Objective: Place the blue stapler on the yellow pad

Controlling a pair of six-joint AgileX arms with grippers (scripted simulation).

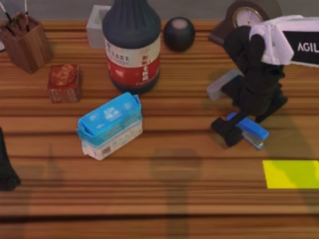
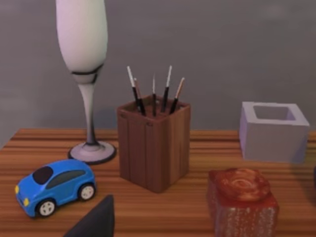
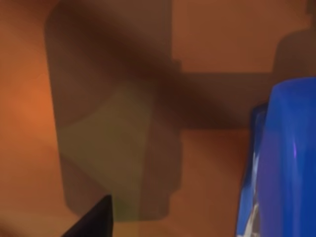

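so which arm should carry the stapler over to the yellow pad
Right. Its tool is already at the blue stapler, on the table's right side, with the yellow pad close by at the right edge. The left arm sits parked at the far left edge.

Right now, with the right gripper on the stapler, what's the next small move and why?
Probably close the right gripper on the stapler. The right gripper appears still open at the blue stapler, which is apart from the yellow pad, so it likely needs gripping before moving over the pad. The left arm sits parked at the left edge.
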